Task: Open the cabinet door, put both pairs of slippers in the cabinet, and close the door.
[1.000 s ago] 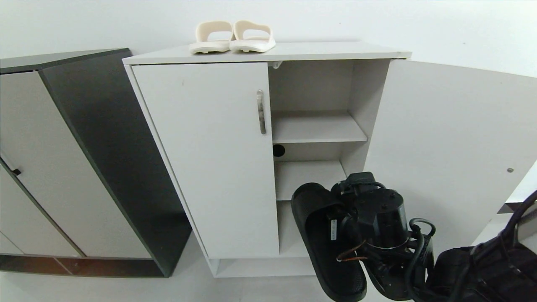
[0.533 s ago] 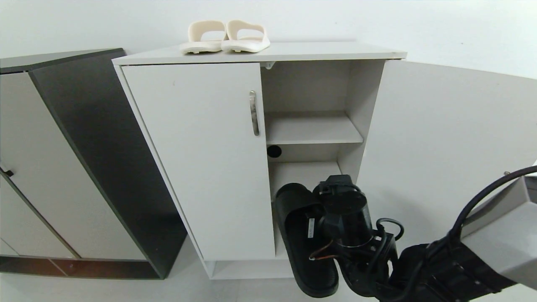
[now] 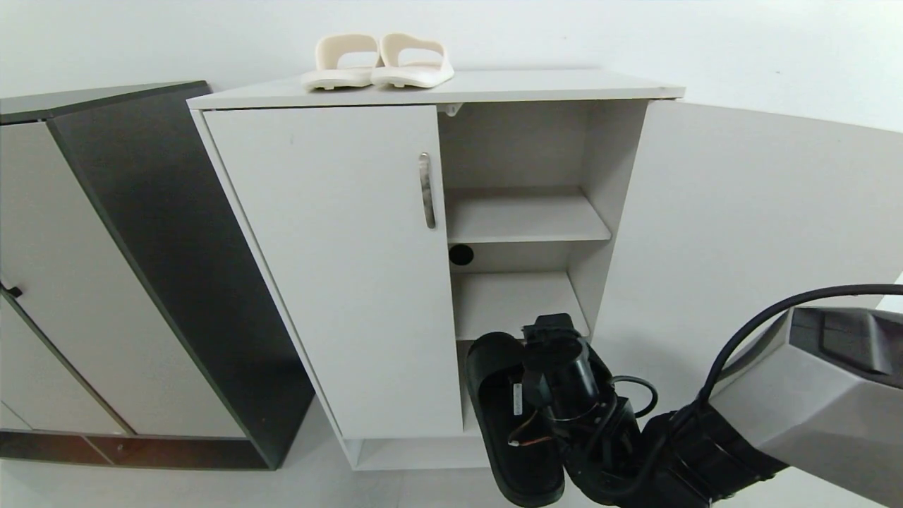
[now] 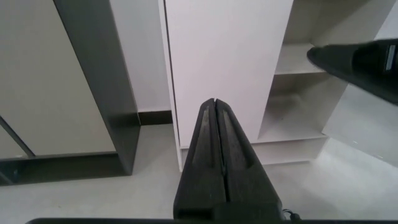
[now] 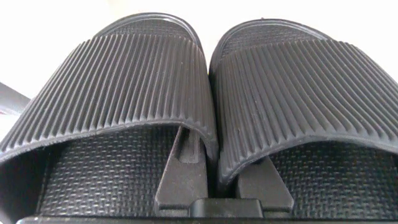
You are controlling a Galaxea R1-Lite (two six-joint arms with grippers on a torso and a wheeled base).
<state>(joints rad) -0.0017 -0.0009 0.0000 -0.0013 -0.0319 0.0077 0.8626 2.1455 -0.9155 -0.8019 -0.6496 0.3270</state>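
Right hand (image 5: 221,177): clamped on the black slippers (image 3: 504,395), low before the open side of the cabinet (image 3: 338,282).
Left hand (image 4: 214,109): fingers together, apart from the cabinet.
Beige slippers (image 3: 381,62): on the cabinet top.
Right door (image 3: 741,233): open.

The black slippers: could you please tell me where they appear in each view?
Head view: black slippers low, right of centre, before the open shelves.
Left wrist view: one end, before the open shelves.
Right wrist view: both straps side by side, on the right claw.
Shared landmark: closed cabinet door, in head and left wrist views.
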